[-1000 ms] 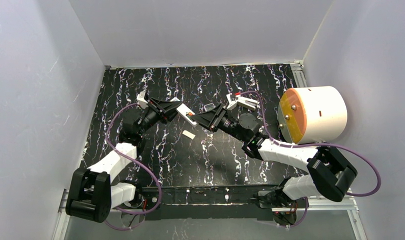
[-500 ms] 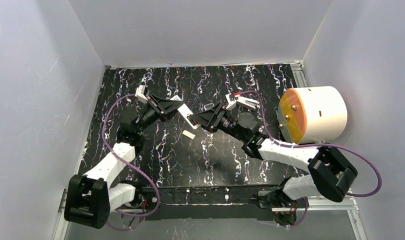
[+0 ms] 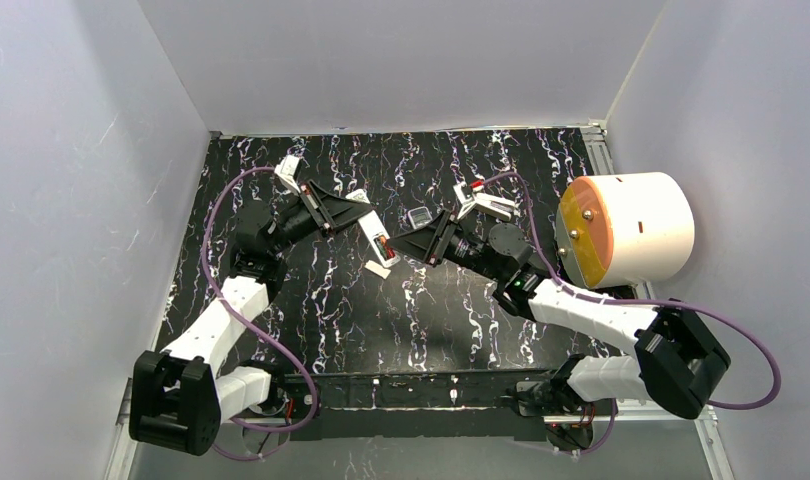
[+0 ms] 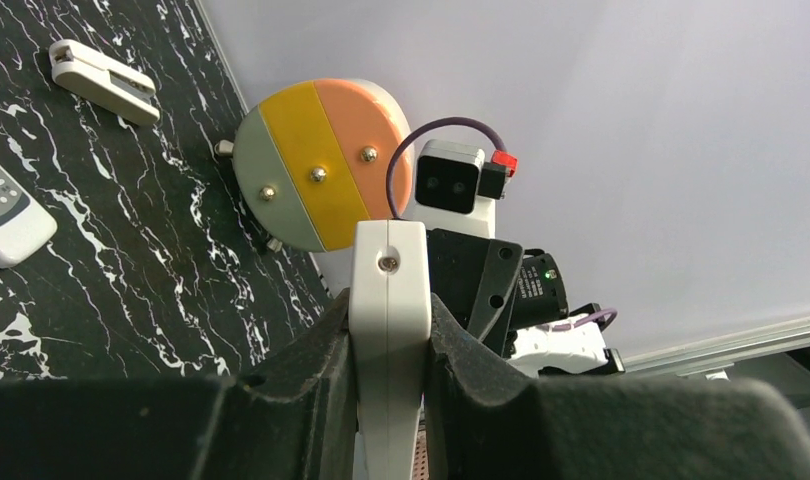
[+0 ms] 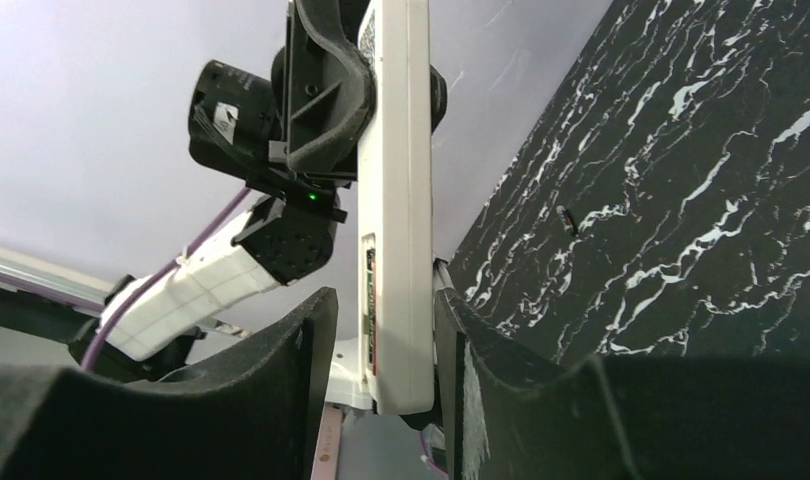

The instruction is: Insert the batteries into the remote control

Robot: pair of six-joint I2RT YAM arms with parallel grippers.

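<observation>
White remote (image 4: pixel 389 265), tight in left gripper (image 4: pixel 389 340)

No text, brand or number can be read anywhere. A white sticker (image 5: pixel 224 118) is seen on the black arm joint (image 5: pixel 251 120) just left of the remote (image 5: pixel 396 200), but its print is too small to be made out. A grey printed patch (image 5: pixel 366 30) is carried near the top of the remote itself, and it is too blurred to be read. On a second remote (image 4: pixel 6 208), lying on the table (image 4: pixel 131 250) well to the left of the first, rows of button marks can be seen — none of them can be told apart.
</observation>
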